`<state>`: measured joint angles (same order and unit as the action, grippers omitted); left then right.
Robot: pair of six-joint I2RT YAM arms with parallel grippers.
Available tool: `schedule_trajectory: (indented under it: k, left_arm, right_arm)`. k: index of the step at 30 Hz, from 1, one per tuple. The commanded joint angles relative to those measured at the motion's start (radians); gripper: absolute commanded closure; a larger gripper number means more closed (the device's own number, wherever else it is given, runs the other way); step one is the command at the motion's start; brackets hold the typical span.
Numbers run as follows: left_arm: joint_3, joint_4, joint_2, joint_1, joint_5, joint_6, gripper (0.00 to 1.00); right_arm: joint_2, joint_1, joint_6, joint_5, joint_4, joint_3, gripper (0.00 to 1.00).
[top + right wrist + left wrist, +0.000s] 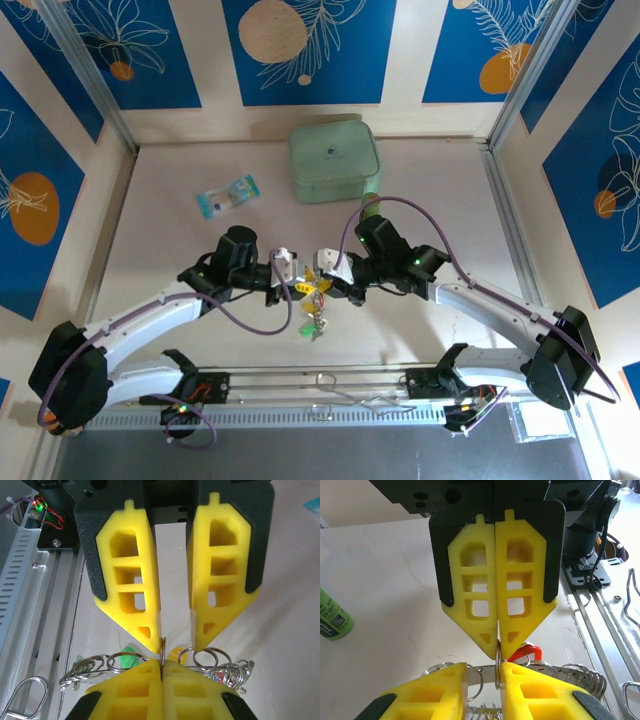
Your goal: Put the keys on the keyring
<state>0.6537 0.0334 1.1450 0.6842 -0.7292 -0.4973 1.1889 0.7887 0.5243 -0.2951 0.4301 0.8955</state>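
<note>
Over the table's middle my two grippers meet tip to tip. My right gripper (333, 283) (161, 664) is shut on a thin split ring (161, 652), seen edge-on. That ring hangs on the keyring (480, 672) (103, 671), a silvery band carrying several small rings. My left gripper (293, 285) (482, 672) is open, with a gap between its yellow fingers. The split ring (497, 662) rests against the inner face of its right finger. Keys dangle below the band (315, 320): a red head (527, 652), a green head (127, 652) and a yellow head (175, 655).
A mint-green square case (335, 160) sits at the back, with a green bottle (372, 208) (332, 615) beside it. A small plastic packet (227, 196) lies at the back left. The metal rail (320, 385) with wire hooks runs along the near edge.
</note>
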Motion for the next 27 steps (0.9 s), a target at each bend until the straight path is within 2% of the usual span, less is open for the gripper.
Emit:
schedule_trajectory:
  k: [1, 4, 10, 11, 13, 15, 17, 20, 27]
  left_arm:
    - [0.032, -0.029, 0.008, 0.012, -0.029, -0.021, 0.77]
    - [0.031, -0.027, 0.009, 0.013, -0.032, -0.023, 0.78]
    - [0.03, -0.017, 0.004, 0.015, -0.031, -0.028, 0.99]
    - [0.031, -0.014, 0.001, 0.015, -0.033, -0.029, 1.0]
    - [0.024, -0.006, -0.005, 0.015, -0.036, -0.024, 1.0]
    - [0.009, 0.02, -0.014, 0.014, -0.036, -0.01, 1.0]
    - [-0.016, 0.068, -0.022, 0.015, -0.03, 0.017, 1.0]
    - [-0.054, 0.157, -0.026, 0.015, -0.026, 0.077, 1.0]
    - [-0.075, 0.228, -0.004, 0.015, -0.047, 0.128, 1.0]
  right_arm:
    - [0.007, 0.016, 0.0, -0.024, -0.035, 0.036, 1.0]
    - [0.008, 0.024, -0.019, -0.034, -0.063, 0.031, 1.0]
    - [0.023, 0.043, -0.031, -0.024, -0.072, 0.029, 1.0]
    - [0.02, 0.044, -0.034, -0.017, -0.072, 0.027, 1.0]
    - [0.002, 0.04, -0.052, -0.003, -0.085, 0.01, 0.9]
    - [-0.034, 0.022, -0.078, 0.0, -0.117, -0.026, 0.73]
    - [-0.083, -0.01, -0.126, -0.007, -0.157, -0.082, 0.65]
    - [-0.131, -0.038, -0.19, -0.004, -0.175, -0.144, 0.6]
    - [-0.134, -0.029, -0.283, -0.026, -0.227, -0.215, 0.6]
